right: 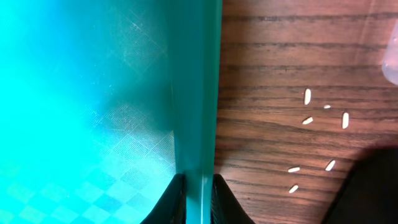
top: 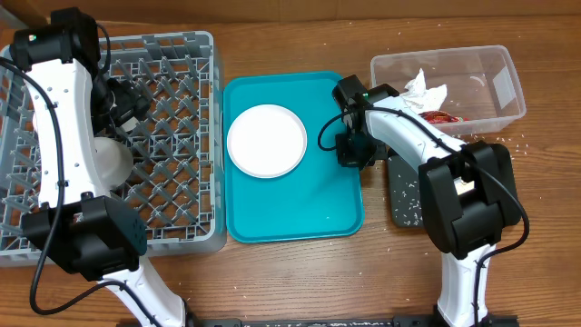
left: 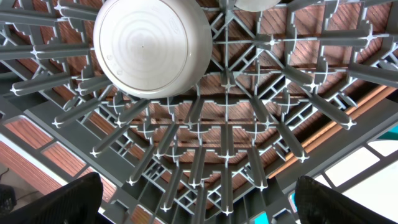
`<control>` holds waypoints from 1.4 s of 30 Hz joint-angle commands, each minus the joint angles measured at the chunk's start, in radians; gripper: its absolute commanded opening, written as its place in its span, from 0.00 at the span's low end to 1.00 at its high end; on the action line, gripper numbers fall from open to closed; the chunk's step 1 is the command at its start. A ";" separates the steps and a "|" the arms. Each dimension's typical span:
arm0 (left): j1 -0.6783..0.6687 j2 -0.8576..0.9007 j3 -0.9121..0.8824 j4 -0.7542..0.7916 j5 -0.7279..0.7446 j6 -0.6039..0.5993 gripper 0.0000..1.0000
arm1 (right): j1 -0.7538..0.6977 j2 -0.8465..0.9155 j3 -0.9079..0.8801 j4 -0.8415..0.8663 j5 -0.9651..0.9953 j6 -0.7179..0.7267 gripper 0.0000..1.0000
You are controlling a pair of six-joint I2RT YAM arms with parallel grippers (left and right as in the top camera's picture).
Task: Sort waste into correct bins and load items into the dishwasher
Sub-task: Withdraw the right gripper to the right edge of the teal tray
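Note:
My left gripper [top: 136,100] hangs open over the grey dish rack [top: 172,118], the dishwasher, with nothing between its fingers [left: 74,196]. A white bowl [left: 149,46] sits upside down on the rack's lattice [left: 230,143], just on the near side of that gripper. My right gripper [right: 199,194] is shut on the right rim of the teal tray [right: 196,93], one finger on each side of it. A round white plate [top: 266,141] lies on the tray [top: 290,209]. The clear tub [top: 495,59] holds a crumpled napkin [top: 425,94] and a red wrapper [top: 440,117].
A black tray [top: 406,195] speckled with rice lies right of the teal tray, partly under my right arm. Loose rice grains [right: 308,96] lie on the wooden table beside the tray's rim. The edge of another white dish [left: 255,3] shows at the top of the left wrist view.

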 commanded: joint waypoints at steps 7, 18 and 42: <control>-0.001 -0.029 0.012 0.002 0.005 -0.006 1.00 | 0.001 -0.001 -0.008 0.009 0.119 0.005 0.15; -0.001 -0.029 0.012 0.002 0.005 -0.006 1.00 | 0.001 -0.002 0.064 -0.096 0.127 0.095 0.20; -0.001 -0.029 0.012 0.002 0.005 -0.006 1.00 | -0.107 -0.002 0.985 -0.610 0.142 0.143 1.00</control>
